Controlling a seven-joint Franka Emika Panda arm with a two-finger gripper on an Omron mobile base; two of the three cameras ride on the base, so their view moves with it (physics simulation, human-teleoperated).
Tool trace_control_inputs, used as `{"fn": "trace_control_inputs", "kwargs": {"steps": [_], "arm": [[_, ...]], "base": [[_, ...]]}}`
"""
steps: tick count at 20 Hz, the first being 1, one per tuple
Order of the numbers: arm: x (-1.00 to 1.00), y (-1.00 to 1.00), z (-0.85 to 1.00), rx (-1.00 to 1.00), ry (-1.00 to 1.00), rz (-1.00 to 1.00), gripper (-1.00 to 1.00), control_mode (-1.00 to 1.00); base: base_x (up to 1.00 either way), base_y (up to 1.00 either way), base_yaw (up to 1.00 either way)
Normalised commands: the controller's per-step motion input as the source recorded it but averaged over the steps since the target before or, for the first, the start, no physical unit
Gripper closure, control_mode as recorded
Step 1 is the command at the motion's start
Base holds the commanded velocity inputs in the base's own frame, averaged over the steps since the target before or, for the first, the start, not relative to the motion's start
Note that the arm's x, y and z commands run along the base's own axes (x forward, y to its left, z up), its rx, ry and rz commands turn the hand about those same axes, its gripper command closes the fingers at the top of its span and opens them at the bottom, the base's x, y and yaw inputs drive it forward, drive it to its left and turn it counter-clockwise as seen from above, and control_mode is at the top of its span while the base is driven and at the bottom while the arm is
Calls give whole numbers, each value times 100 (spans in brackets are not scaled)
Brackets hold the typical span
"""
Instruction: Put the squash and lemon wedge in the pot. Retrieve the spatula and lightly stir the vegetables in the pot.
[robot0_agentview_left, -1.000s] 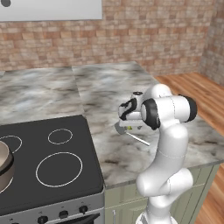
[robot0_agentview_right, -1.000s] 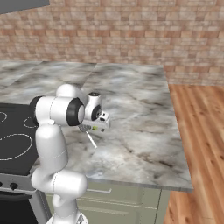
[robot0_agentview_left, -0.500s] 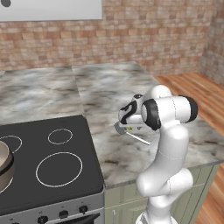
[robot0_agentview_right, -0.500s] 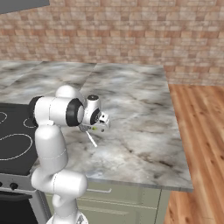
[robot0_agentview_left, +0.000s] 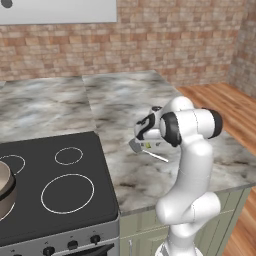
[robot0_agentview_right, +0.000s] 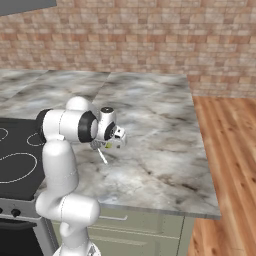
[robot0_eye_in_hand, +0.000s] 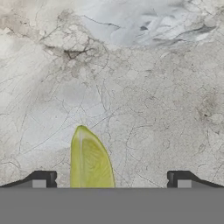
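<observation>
The pincer (robot0_eye_in_hand: 111, 186) hung just above the marble tabletop (robot0_agentview_left: 125, 105), its two dark tips set wide apart with nothing between them gripped. In the hand view a yellow-green lemon wedge (robot0_eye_in_hand: 90, 164) lay on the stone between the tips, nearer the left one, its pointed end aimed away from the hand and its lower part hidden behind the hand's grey body. No tip touched it.

From the left base view the pincer (robot0_agentview_left: 144, 134) sat at the end of the folded white arm, over the tabletop to the right of the stove (robot0_agentview_left: 55, 185). The spatula (robot0_agentview_left: 145, 150) lay flat on the stone just below the hand, its grey head toward the stove and its thin pale handle running off to the right. A small yellow-green speck beside the spatula, under the hand, may have been the wedge; it was too small to be sure. From the right base view the pincer (robot0_agentview_right: 118, 140) showed beside the spatula's (robot0_agentview_right: 102, 155) handle, which stuck out beneath it.

The pot (robot0_agentview_left: 5, 187) stood on the stove at the far left edge of the left base view, partly cut off, well apart from the pincer and the spatula.
</observation>
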Motion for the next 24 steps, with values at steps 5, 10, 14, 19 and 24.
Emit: {"fn": "trace_control_inputs", "kwargs": {"steps": [5,10,14,19,24], "arm": [[8,0,-23,0,7,0,-100,-100],[-5,0,-41,0,11,0,-100,-100],[0,0,-2,0,4,0,-100,-100],[0,0,0,0,1,0,100,-100],[0,0,0,0,0,0,100,-100]], "base": [[0,0,0],[0,0,0],[0,0,0],[0,0,0],[0,0,0]]}}
